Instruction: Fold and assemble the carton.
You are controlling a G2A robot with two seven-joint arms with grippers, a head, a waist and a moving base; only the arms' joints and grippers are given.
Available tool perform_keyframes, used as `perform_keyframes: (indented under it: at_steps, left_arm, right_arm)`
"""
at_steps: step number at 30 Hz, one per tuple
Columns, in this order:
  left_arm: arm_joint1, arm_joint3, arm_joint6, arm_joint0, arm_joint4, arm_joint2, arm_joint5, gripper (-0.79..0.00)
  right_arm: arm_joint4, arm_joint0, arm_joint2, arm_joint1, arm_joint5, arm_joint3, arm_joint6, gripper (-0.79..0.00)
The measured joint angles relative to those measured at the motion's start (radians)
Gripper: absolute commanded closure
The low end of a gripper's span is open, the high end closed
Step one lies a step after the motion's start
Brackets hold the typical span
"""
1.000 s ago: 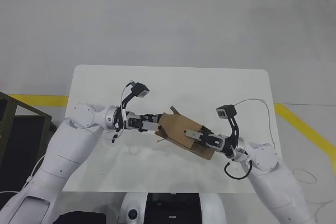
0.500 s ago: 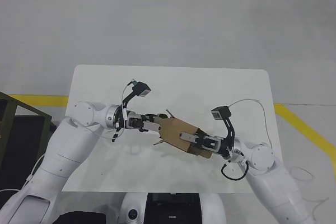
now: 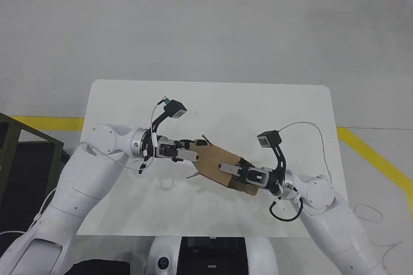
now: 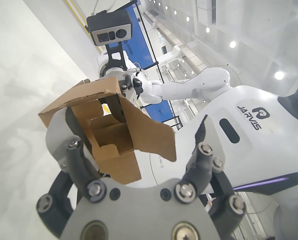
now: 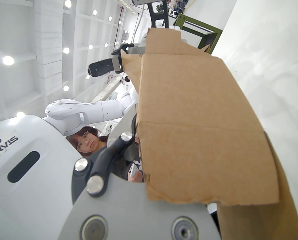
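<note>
Squaring the carton (image 3: 217, 163), held between both arms over the table (image 3: 124, 103).
Top view: the right gripper (image 3: 231, 168) pinches its top wall. Left wrist view: the left gripper (image 4: 132, 126) is spread, one finger (image 4: 64, 123) against a side wall; loose end flaps probably need tucking next. Right wrist view: a green frame (image 5: 197, 24) stands well apart.

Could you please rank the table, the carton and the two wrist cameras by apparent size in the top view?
1. table
2. carton
3. left wrist camera and right wrist camera, which look alike, so they are unranked.
</note>
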Motion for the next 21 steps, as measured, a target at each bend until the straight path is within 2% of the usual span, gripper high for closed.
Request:
perform_keyframes:
  at_steps: [21]
  left_arm:
    - [0.002, 0.005, 0.004, 0.009, -0.001, -0.011, -0.004, -0.785]
  right_arm:
    - [0.050, 0.003, 0.001, 0.001, -0.021, 0.022, -0.005, 0.000]
